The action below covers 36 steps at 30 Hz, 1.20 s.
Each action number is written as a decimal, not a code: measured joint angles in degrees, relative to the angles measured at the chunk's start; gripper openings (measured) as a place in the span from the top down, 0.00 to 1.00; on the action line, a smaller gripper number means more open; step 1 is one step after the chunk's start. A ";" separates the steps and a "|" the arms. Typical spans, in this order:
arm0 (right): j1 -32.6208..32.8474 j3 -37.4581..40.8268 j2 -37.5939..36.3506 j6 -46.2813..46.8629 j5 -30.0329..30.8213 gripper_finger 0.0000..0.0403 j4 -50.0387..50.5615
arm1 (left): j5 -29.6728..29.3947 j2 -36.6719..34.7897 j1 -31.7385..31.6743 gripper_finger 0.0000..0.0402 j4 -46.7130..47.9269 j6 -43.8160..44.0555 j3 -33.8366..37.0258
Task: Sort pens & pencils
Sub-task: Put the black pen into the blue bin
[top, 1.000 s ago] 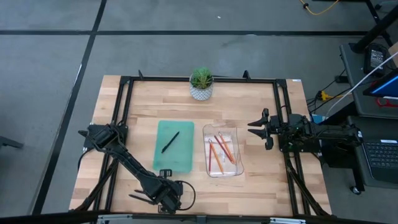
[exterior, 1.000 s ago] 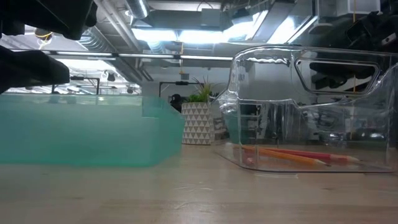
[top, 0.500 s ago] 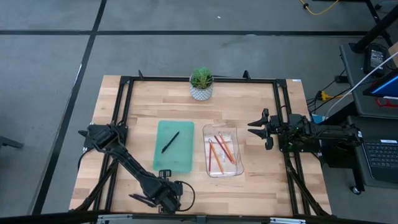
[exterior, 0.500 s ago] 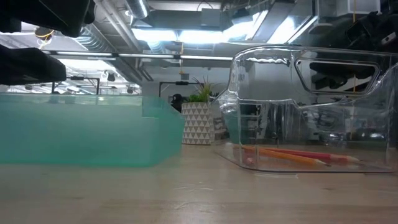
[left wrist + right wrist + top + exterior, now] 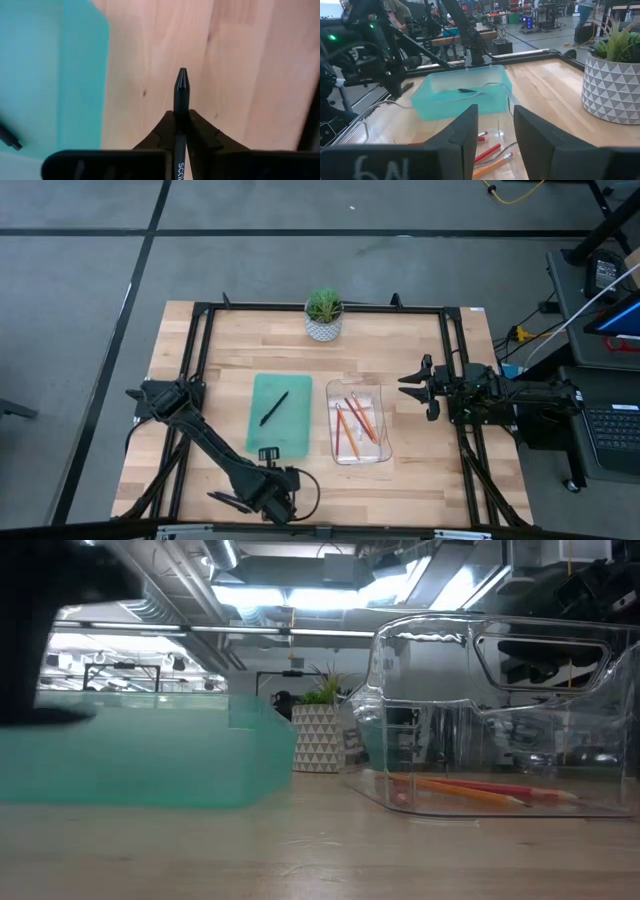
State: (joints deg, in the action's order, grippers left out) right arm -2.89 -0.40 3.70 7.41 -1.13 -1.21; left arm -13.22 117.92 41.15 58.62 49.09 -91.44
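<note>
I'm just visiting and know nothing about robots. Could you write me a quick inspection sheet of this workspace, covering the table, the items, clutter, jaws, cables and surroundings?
Surface: wooden table inside a black frame.
Job's things: one black pen lies in the teal tray; another pen is pinched by the left gripper; orange and red pencils lie in the clear bin.
Clutter: potted plant at the table's far edge.
Grippers: left gripper at the near edge beside the teal tray, jaws shut on the pen; right gripper waits beside the clear bin, jaws parted, holding nothing.
Cables: yellow cable on the floor; white cable at the right.
Surroundings: grey floor, laptop on a side stand; people in the room beyond.
</note>
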 joint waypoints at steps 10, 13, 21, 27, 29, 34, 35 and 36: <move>0.00 0.00 0.00 1.36 0.00 0.69 0.00 | -3.27 -0.14 -4.50 0.96 15.29 -1.70 -15.83; 0.00 0.00 0.00 2.20 0.00 0.69 0.02 | -5.80 -0.17 -7.64 0.96 22.81 -3.37 -21.00; 0.01 0.00 0.00 3.07 0.00 0.69 0.00 | -5.70 -1.20 -18.91 0.96 29.68 -10.52 -24.89; 0.00 0.00 0.00 4.36 0.00 0.69 0.00 | -5.57 -1.82 -26.41 0.96 30.97 -13.25 -24.87; 0.01 0.00 0.00 4.36 0.00 0.69 -0.02 | -5.30 -2.55 -28.12 0.96 31.01 -13.26 -24.87; 0.01 0.00 0.02 4.36 0.00 0.69 -0.17 | -4.71 -2.98 -30.51 0.96 30.86 -7.62 -24.87; 0.00 0.00 0.02 4.38 0.00 0.69 -0.15 | -4.40 -3.17 -30.61 0.96 30.83 -5.37 -24.87; 0.01 0.00 0.02 4.36 -0.02 0.69 -0.17 | -4.11 -3.25 -30.58 0.96 30.87 -2.84 -24.87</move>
State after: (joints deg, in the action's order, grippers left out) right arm -2.87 -0.40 3.73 11.77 -1.15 -1.39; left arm -17.34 114.67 10.58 89.49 46.25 -116.32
